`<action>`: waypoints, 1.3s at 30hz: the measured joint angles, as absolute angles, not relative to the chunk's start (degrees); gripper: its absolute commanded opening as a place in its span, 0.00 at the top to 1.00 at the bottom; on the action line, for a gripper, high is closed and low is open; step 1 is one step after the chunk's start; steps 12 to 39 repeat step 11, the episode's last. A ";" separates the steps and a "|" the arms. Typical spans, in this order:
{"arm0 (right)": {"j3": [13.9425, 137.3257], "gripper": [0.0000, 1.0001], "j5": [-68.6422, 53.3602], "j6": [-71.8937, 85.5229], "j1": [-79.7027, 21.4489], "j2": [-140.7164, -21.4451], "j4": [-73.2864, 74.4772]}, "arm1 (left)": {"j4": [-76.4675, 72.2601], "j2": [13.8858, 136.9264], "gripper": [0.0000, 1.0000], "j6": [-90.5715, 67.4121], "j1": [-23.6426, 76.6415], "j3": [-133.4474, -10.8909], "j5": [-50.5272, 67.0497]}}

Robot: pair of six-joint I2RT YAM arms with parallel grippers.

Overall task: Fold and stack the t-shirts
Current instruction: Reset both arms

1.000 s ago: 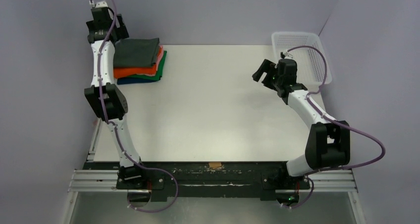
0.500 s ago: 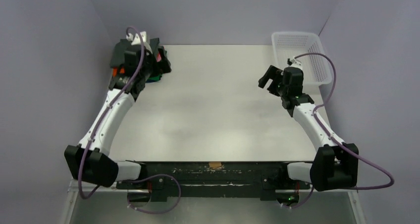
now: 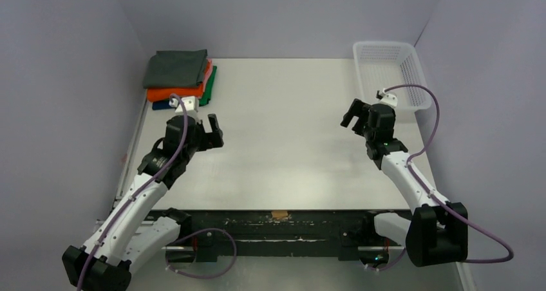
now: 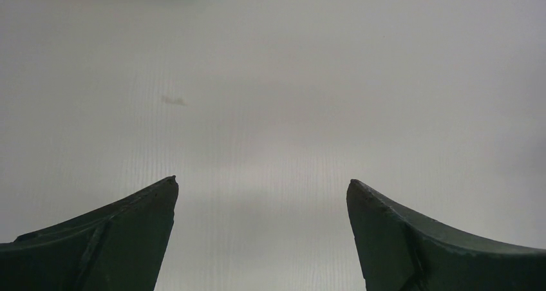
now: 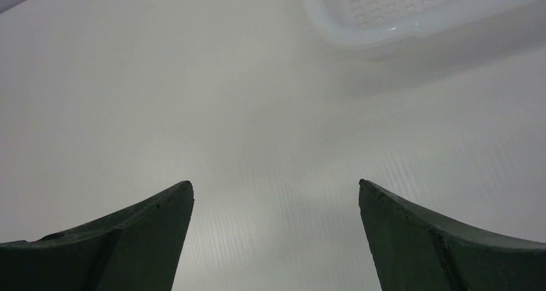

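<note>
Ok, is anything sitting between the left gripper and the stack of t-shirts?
Nothing visible. Only bare table lies between the open left gripper and the stack of t-shirts in the far left corner; the basket is far right.

Orange, green, blue t-shirts (image 3: 174, 94): edges only, covered by grey shirt (image 3: 175, 68); mesh basket (image 5: 373, 33): cropped at upper edge

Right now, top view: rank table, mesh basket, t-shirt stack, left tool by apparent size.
1. table, largest by far.
2-3. white mesh basket and t-shirt stack: they look about alike, so no ranking.
4. left tool, smallest, though it may sit nearer the camera.
</note>
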State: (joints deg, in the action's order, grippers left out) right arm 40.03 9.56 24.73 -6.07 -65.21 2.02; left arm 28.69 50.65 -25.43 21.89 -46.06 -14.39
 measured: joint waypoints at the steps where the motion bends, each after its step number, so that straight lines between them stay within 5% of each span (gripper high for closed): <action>1: 39.75 0.01 10.04 24.43 -6.07 -65.17 1.32 | 28.45 49.56 0.00 -25.36 21.89 -45.78 -14.52; 39: 36.21 0.01 11.46 22.26 -6.07 -63.51 -4.58 | 28.40 43.66 0.00 -25.39 21.89 -42.83 -18.31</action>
